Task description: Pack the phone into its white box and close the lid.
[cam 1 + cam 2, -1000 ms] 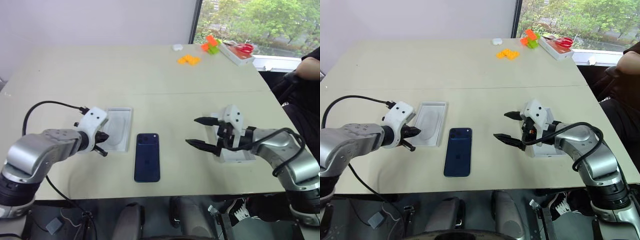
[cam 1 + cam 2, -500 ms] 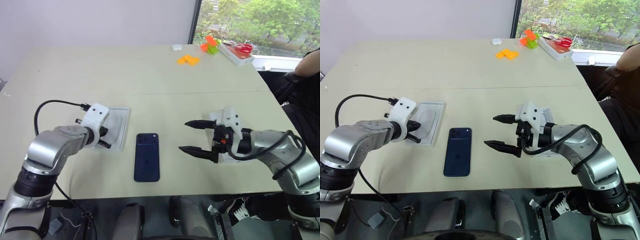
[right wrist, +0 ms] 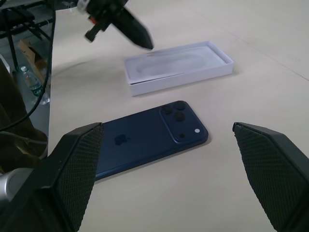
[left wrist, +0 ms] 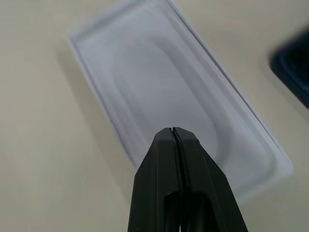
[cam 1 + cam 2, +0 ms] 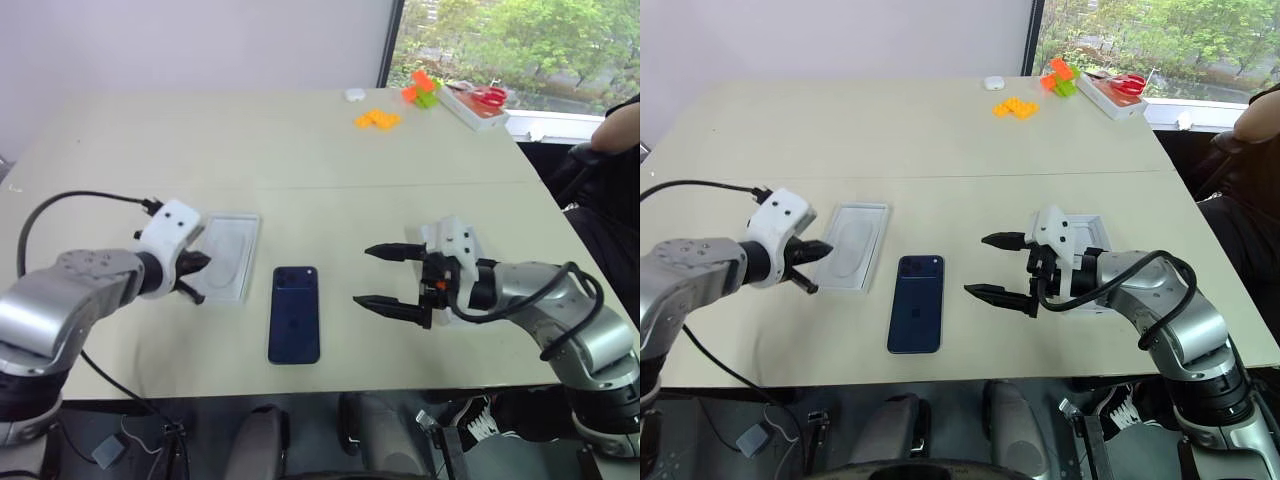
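The dark blue phone (image 5: 294,313) lies flat, back up, near the table's front edge. Just left of it sits the white box (image 5: 232,255), open, with an oblong recess in its insert. My left gripper (image 5: 201,262) is shut and empty, its tip (image 4: 172,131) hovering at the box's left side. My right gripper (image 5: 363,276) stands wide open to the right of the phone, pointing left at it, with nothing between its fingers. The white lid (image 5: 1092,232) lies on the table behind the right gripper, partly hidden by it.
Orange blocks (image 5: 377,119), an orange and green block stack (image 5: 423,90), a small white object (image 5: 354,95) and a white box holding red scissors (image 5: 478,103) lie at the table's far right. A person's arm (image 5: 615,130) shows at the right edge.
The left gripper, at the box's left rim half a second ago, has drawn back to the left. The right gripper has shifted a little left toward the phone, still open.
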You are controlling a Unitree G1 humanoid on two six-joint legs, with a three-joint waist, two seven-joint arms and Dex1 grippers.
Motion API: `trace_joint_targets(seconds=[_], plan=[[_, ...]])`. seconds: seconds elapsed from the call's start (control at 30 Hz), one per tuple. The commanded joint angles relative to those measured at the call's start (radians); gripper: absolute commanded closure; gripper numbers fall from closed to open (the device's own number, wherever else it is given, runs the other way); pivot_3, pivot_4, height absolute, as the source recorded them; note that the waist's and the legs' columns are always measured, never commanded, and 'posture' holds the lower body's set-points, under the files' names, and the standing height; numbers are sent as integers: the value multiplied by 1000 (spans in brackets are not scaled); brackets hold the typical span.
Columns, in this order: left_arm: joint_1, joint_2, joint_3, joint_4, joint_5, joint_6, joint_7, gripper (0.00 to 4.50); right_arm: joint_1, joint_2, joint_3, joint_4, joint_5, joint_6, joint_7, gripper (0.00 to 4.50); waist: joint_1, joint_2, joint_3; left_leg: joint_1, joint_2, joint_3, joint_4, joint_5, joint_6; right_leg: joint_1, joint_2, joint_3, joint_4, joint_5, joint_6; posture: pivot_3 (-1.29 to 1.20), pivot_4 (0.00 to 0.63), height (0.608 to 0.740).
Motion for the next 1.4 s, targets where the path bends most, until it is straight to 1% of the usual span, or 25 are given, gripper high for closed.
trace_joint_targets(seconds=[0.03, 0.2, 0.37, 0.47, 0.63, 0.83, 1.0, 1.1, 1.17, 1.27, 1.4], plan=[[20, 23, -6, -56, -8, 16, -19, 4451, -23, 3, -5, -9, 13, -6, 7, 0, 1, 1, 0, 0, 0, 0, 0, 0, 0, 0, 0, 0, 0, 0, 0, 0, 150, 726], [5, -8, -56, -49, 9, 34, 9, 4451, -31, 4, 0, -4, 12, -6, 9, 0, 2, 0, 0, 0, 0, 0, 0, 0, 0, 0, 0, 0, 0, 0, 0, 0, 150, 726], [-21, -30, -132, -13, 55, 55, 57, 4451, -33, 6, 2, -5, 12, -7, 6, 0, 2, 0, 0, 1, 0, 0, 0, 0, 0, 0, 0, 0, 0, 0, 0, 0, 150, 726], [-44, -73, -125, 16, 72, 64, 82, 4451, -31, 8, 2, -12, 15, -3, 0, 0, -1, 0, 0, 1, 0, 0, 0, 0, 0, 0, 0, 0, 0, 0, 0, 0, 150, 726], [-42, -87, -114, 19, 85, 57, 82, 4451, -26, 9, 0, -16, 15, -2, -5, 0, -1, 0, 0, 1, 0, 0, 0, 0, 0, 0, 1, 0, 0, 0, 0, 0, 150, 726], [-34, -73, -46, 7, 75, 33, 47, 4451, -24, 10, 1, -18, 15, -3, -8, 0, -1, 0, 0, 1, 0, 0, 0, 0, 0, 0, 0, 0, 0, 0, 0, 0, 150, 726], [-18, -9, 9, -26, 47, 38, -24, 4451, -25, 9, 3, -16, 15, -5, -6, 0, -1, 0, 0, 0, 0, 0, 0, 0, 0, 0, 1, 0, 0, 0, 0, 0, 150, 726], [9, 34, 14, -53, 21, 47, -65, 4451, -27, 10, 5, -13, 14, -6, -4, 0, -1, 1, 0, 0, 0, 0, 0, 0, 0, 0, 0, 0, 0, 0, 0, 0, 150, 726], [22, 46, 14, -65, 8, 53, -79, 4451, -29, 11, 7, -10, 13, -7, -2, 0, -1, 1, 0, 0, 0, 0, 0, 0, 0, 0, 0, 0, 0, 0, 0, 0, 150, 726], [29, 51, -8, -76, 3, 62, -80, 4451, -31, 12, 9, -8, 11, -7, -1, 0, 2, 1, 0, 0, 0, 0, 0, 0, 0, 0, 0, 0, 0, 0, 0, 0, 150, 726], [18, 27, -50, -43, 30, 70, -40, 4451, -31, 11, 8, -7, 9, -8, 1, 0, 1, 1, 0, 0, 0, 0, 0, 0, 0, 0, 0, 0, 0, 0, 0, 0, 150, 726]])
